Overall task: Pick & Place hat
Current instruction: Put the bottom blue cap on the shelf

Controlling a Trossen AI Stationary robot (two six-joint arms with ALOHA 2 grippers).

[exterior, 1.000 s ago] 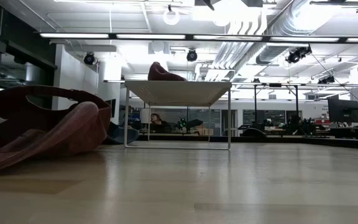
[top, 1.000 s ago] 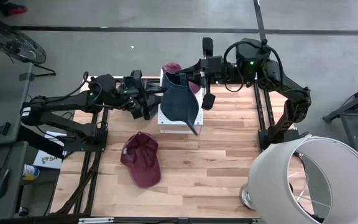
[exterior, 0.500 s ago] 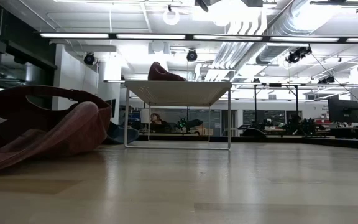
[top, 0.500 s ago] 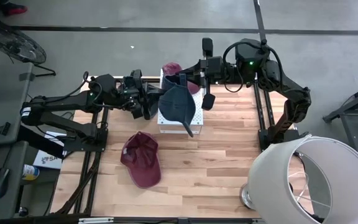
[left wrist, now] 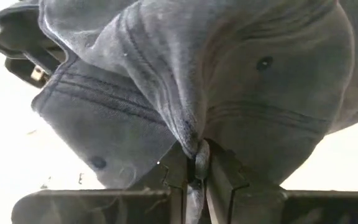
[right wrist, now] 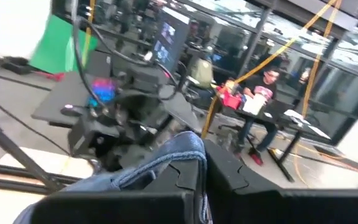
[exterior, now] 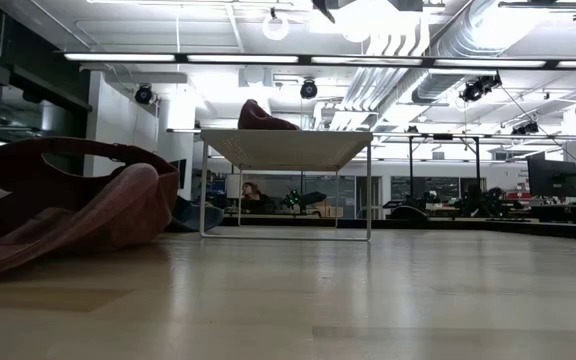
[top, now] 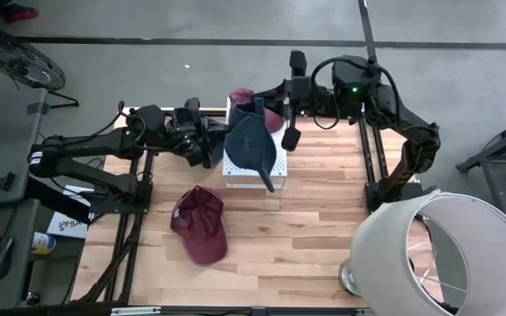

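Observation:
A blue denim hat (top: 253,145) hangs in the air over a white stand (top: 232,175), held between my two grippers. My left gripper (top: 220,140) is shut on its left side and shows in the left wrist view (left wrist: 197,171). My right gripper (top: 264,110) is shut on its far side and shows in the right wrist view (right wrist: 197,174). A maroon hat (top: 243,95) rests on the stand's far part and also shows in the low view (exterior: 265,116). Another maroon hat (top: 199,225) lies opening-up on the table. My left gripper pinches a gathered fold of the hat's crown cloth (left wrist: 193,138) between its two fingers. The fingers reach in level from the table's left. The hat bulges out beyond them, clear of the stand. My right gripper pinches a denim edge of the hat (right wrist: 188,148) between its two fingers, coming level from the table's right. The hat hangs below and beyond the fingers, lifted clear.
A large white lampshade (top: 442,254) stands at the table's near right corner. The white stand (exterior: 286,150) is a small table on thin legs near the far edge. Bare wood (top: 306,228) lies between the fallen maroon hat and the lamp.
The blue hat has drawn in narrower: its near right side, spread wide before, now hangs closer under the grippers. My right gripper has turned a little in place. Both maroon hats have stayed put.

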